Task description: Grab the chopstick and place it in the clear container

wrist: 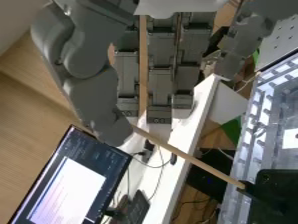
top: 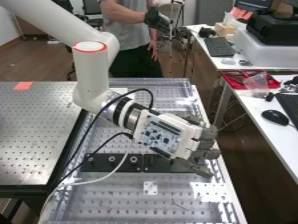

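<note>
fingers: my dark grey hand (top: 202, 144) has a tan wooden chopstick (wrist: 191, 159) pinched;
hand: roughly 4 o'clock in the high view, over the perforated metal bench (top: 120, 200)

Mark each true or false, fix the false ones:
1. The hand has the chopstick in its grasp, by the thumb. True.
2. The chopstick lies loose on the bench. False: it sticks out from the hand.
3. An orange-red patch lies on the perforated plate beside the arm. True.
4. The mouse sits on that plate. False: the mouse is on the white desk.
</note>
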Controlling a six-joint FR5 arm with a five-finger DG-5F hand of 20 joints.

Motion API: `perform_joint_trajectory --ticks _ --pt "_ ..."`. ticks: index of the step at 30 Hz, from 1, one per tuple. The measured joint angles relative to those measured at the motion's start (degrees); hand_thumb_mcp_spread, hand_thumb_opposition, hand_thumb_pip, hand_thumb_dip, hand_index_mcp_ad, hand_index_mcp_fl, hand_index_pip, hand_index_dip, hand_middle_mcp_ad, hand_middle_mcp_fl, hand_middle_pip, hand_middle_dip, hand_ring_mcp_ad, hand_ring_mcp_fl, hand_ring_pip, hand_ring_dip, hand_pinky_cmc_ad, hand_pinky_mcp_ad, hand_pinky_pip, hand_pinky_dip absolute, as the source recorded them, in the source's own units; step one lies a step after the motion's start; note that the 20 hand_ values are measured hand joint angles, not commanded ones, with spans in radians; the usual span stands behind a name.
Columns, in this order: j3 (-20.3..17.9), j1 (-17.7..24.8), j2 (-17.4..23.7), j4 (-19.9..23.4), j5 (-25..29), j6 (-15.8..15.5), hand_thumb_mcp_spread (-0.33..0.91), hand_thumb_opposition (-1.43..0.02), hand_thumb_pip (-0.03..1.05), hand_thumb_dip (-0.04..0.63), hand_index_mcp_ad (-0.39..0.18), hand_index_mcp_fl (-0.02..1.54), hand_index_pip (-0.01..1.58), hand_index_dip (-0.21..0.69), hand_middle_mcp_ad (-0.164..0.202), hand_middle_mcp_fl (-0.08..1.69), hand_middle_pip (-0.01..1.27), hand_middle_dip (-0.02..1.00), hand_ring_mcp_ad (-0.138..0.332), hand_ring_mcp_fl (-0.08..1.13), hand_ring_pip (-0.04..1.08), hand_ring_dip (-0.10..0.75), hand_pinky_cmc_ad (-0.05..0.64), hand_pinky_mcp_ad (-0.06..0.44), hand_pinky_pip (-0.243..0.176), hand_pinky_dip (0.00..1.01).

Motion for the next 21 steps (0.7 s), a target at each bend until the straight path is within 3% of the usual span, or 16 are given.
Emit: perform_joint_trajectory --ticks 6,9,21 --pt "0.27 -0.18 -0.03 -0.43 -0.07 -1.07 0.6 -0.94 0.6 0.271 -0.091 0.5 1.42 -0.026 0.042 0.74 0.71 0.66 0.009 0.58 0.15 0.546 0.368 0.243 0.051 0.2" --pt "0.42 -0.39 -0.02 -1.12 -0.28 -1.32 0.61 -0.94 0.6 0.269 -0.12 0.5 1.42 -0.026 0.045 0.74 0.71 0.66 0.005 0.59 0.15 0.546 0.368 0.243 0.051 0.19" --pt "0.11 -0.45 0.21 -1.09 -0.34 -0.89 0.56 -0.88 0.66 0.278 -0.106 0.39 1.31 -0.026 0.042 0.71 0.71 0.66 0.01 0.56 0.15 0.546 0.368 0.243 0.051 0.2"
